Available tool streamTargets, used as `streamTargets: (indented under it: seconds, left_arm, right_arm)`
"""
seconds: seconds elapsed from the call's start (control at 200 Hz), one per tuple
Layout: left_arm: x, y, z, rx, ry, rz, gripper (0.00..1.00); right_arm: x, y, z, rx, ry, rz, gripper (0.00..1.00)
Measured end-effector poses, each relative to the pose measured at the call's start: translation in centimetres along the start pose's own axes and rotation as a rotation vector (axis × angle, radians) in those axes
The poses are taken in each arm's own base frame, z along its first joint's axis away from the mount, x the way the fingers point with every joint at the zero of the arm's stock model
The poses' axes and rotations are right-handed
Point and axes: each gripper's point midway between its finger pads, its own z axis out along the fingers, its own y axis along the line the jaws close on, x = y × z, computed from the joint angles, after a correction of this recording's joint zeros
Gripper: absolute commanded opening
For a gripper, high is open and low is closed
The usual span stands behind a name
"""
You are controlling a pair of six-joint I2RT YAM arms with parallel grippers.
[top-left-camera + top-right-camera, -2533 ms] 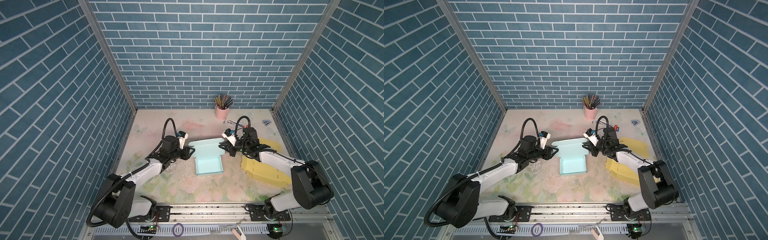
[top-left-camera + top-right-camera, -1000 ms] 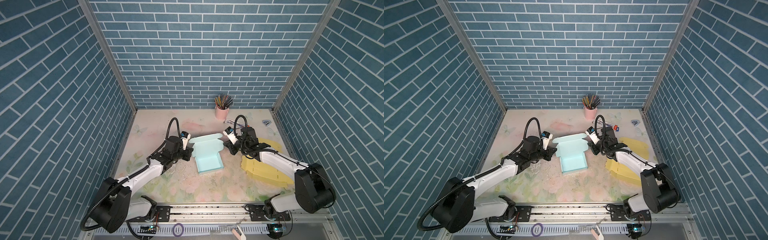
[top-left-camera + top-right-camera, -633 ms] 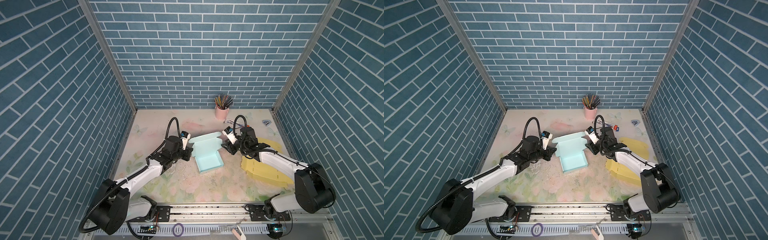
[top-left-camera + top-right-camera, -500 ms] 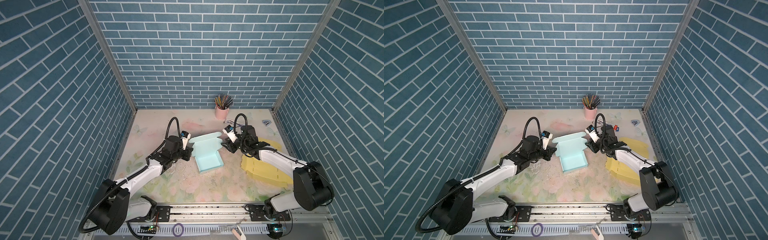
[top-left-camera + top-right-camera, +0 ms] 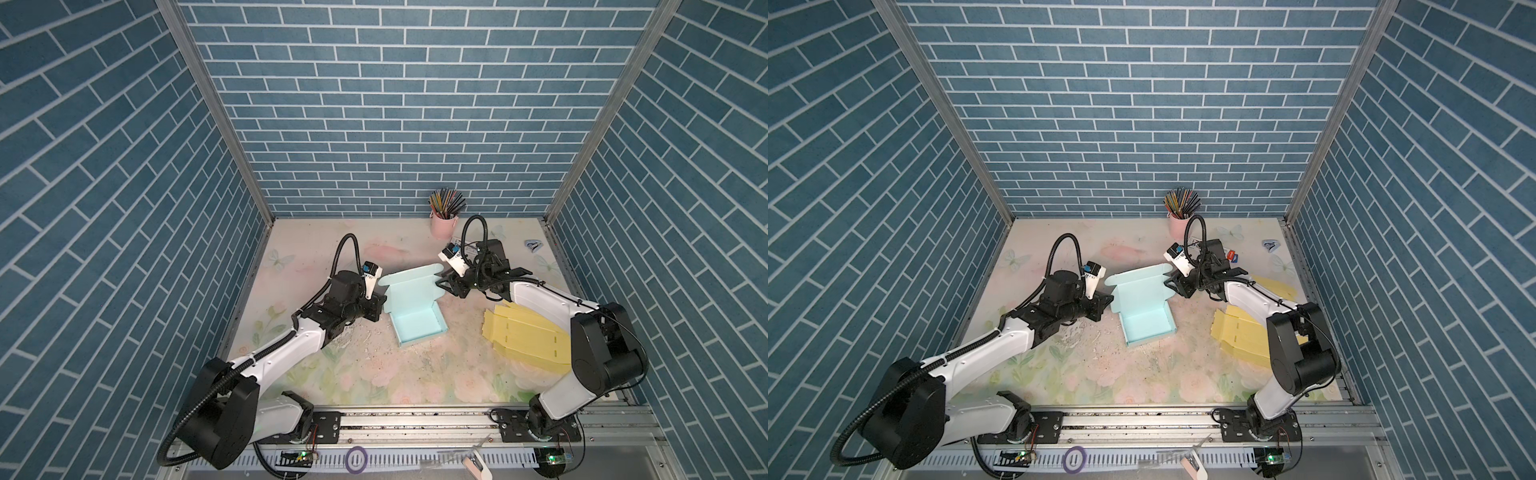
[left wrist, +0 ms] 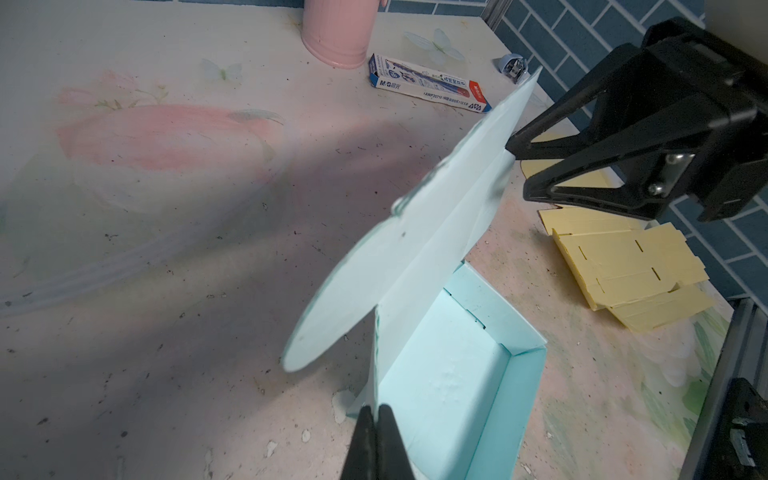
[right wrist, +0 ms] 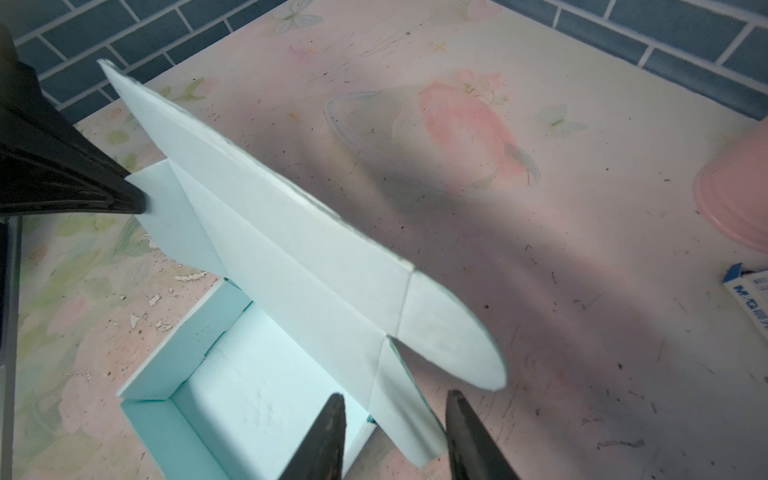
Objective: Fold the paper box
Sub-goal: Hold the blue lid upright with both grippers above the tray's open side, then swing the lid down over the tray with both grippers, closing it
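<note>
The pale blue paper box (image 5: 417,320) sits in the middle of the surface (image 5: 374,374). Its tray walls are up and its lid stands tilted at the far end. The left end effector (image 6: 376,419) is pinched tight on the lid's left side flap. The right end effector (image 7: 395,419) has its jaws apart, straddling the lid's right side flap. Flat yellow sheets (image 5: 523,336) lie near the box, on the right.

I count one paper box (image 5: 415,316) between two tools, left gripper (image 5: 379,308) and right gripper (image 5: 443,285). Beyond right gripper: one pink cup (image 5: 444,225), one pen carton (image 6: 428,85), one small blue clip (image 5: 534,246). Yellow flats (image 5: 528,338) stacked, number unclear.
</note>
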Motion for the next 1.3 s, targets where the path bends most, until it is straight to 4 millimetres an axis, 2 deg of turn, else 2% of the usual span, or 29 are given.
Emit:
streamTargets:
  seconds: [0.115, 0.365, 0.59, 0.745, 1.1, 1.3]
  left_arm:
    - [0.1, 0.1, 0.0, -0.002, 0.004, 0.000, 0.02]
    - [0.1, 0.1, 0.0, -0.005, 0.004, 0.002, 0.02]
    - [0.1, 0.2, 0.0, -0.010, 0.004, 0.001, 0.02]
    - [0.0, 0.3, 0.0, -0.015, 0.001, 0.001, 0.01]
    - [-0.3, 1.6, -0.1, -0.088, -0.018, -0.033, 0.02]
    - [-2.6, 3.3, -0.1, -0.197, -0.079, -0.089, 0.03]
  right_arm:
    - [0.1, -0.1, 0.1, -0.005, 0.007, -0.006, 0.31]
    - [0.8, -0.1, 0.6, -0.014, 0.027, 0.003, 0.31]
    - [1.3, -0.1, 0.9, -0.020, 0.043, 0.007, 0.13]
    - [1.2, 0.2, 1.0, -0.028, 0.041, -0.006, 0.06]
    - [0.3, 1.4, 2.1, 0.015, 0.045, 0.007, 0.05]
    - [-1.6, 2.0, 2.9, 0.136, 0.014, 0.024, 0.07]
